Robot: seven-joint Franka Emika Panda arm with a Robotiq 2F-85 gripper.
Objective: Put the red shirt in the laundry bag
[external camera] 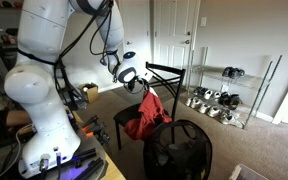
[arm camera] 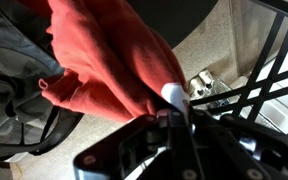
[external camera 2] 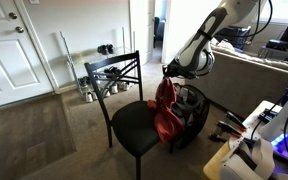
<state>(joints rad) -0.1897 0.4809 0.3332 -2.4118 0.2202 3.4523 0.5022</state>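
Note:
The red shirt (external camera: pixel 148 114) hangs from my gripper (external camera: pixel 142 88) over the edge of a black chair seat (external camera: pixel 127 115). In an exterior view the shirt (external camera 2: pixel 165 112) dangles between the chair (external camera 2: pixel 134 127) and the black mesh laundry bag (external camera 2: pixel 192 112). The bag also shows in front of the chair (external camera: pixel 177 150). In the wrist view the shirt (arm camera: pixel 109 55) fills the upper middle, pinched at its top by my shut gripper (arm camera: pixel 171 100). The bag's dark opening with grey cloth inside (arm camera: pixel 14 70) lies at the left.
A wire shoe rack (external camera: pixel 219 95) with shoes stands by the wall and white doors (external camera: pixel 172 40). The chair's metal back (external camera 2: pixel 112 72) rises behind the seat. A table with gear (external camera 2: pixel 254 140) is near the robot base. The floor is carpeted.

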